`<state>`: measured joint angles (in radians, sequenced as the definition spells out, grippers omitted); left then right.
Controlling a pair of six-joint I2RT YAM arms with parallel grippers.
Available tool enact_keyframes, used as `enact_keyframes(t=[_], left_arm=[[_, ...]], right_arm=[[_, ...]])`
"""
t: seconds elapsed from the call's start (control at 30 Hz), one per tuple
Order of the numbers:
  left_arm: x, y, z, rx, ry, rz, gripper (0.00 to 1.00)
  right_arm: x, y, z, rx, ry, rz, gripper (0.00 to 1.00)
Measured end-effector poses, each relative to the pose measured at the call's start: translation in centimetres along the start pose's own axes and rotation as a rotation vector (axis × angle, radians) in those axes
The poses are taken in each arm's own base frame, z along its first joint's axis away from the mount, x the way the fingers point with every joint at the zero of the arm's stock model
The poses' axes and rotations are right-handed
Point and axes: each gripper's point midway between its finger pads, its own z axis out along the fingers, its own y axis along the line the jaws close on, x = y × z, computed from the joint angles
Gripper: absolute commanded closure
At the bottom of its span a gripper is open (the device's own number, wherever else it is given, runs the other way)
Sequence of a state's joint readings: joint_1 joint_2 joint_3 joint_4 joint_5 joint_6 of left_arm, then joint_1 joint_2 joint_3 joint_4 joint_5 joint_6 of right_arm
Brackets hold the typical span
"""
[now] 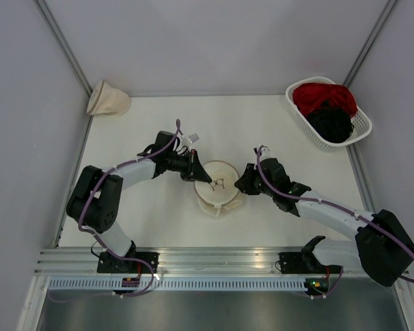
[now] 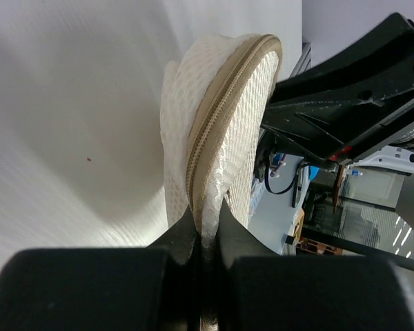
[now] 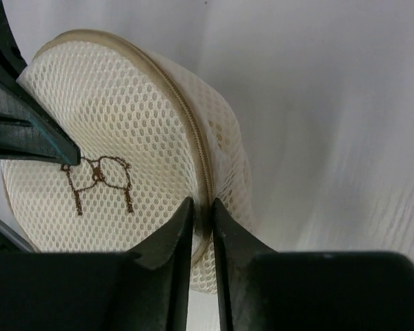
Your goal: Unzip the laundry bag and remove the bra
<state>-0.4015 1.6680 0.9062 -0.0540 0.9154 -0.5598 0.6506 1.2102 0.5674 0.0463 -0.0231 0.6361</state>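
The left gripper (image 2: 205, 229) is squeezed tight on the zip edge of the laundry bag (image 1: 219, 187). The right gripper (image 3: 201, 210) pinches the zip edge on the other side. The round cream bag sits in the middle of the table (image 1: 159, 214), between them, with its little brown mark facing up. The zipper (image 2: 214, 117) looks closed where it shows. A white basket (image 1: 363, 128) stands in the far right corner.

The left arm (image 1: 134, 172) and the right arm (image 1: 331, 214) wore smooth white shells between bulky black joint housings. A thin purple cable (image 1: 139, 161) trailed along each in loose loops, pinned by small white ties. The right base (image 1: 310, 265) was black (a tiny green light showed on its near edge). Seen close, the left fingers (image 2: 179, 238) and the right fingers (image 3: 167, 238) were matte black wedges tapering to thin tips.
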Motion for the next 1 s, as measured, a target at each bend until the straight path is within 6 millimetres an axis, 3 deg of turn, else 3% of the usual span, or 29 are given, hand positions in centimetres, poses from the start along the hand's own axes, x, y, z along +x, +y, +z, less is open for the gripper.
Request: enact_keyframes(t=[0.07,0.13,0.17,0.2,0.27,0.4,0.57,0.73,0.87,1.0], left_arm=[[0.0,0.0,0.0,-0.001,-0.001,0.001,0.98],[-0.1,0.1,0.0,-0.008,-0.006,0.002,0.63],[-0.2,0.3,0.0,-0.015,-0.012,0.004,0.52],[-0.3,0.4,0.1,-0.022,-0.016,0.004,0.43],[-0.5,0.5,0.0,-0.043,-0.03,0.003,0.37],[-1.2,0.7,-1.1,-0.14,-0.121,0.033,0.31],[-1.0,-0.5,-5.2,-0.264,-0.336,0.077,0.31],[3.3,-1.5,-7.5,-0.259,-0.449,0.014,0.31],[7.4,-2.4,-7.1,-0.19,-0.454,-0.058,0.3],[9.1,-1.6,-6.1,-0.158,-0.463,-0.151,0.28]], right_arm=[[-0.1,0.4,0.0,-0.016,0.0,0.009,0.99],[-0.2,0.5,0.0,-0.021,-0.004,0.015,1.0],[-0.2,0.5,0.0,-0.021,-0.006,0.018,1.0],[-0.3,0.5,0.0,-0.021,-0.009,0.019,1.0],[-0.5,0.7,-0.2,-0.026,-0.014,0.018,1.0],[-0.7,0.8,-0.5,-0.026,-0.025,0.018,1.0],[-0.6,0.2,-0.5,0.007,-0.025,0.035,1.0],[-0.9,-0.2,-0.4,0.046,-0.044,0.121,1.0],[-0.5,-0.4,0.3,0.062,-0.036,0.197,0.99],[0.7,-1.2,1.4,0.097,0.002,0.241,1.0]])
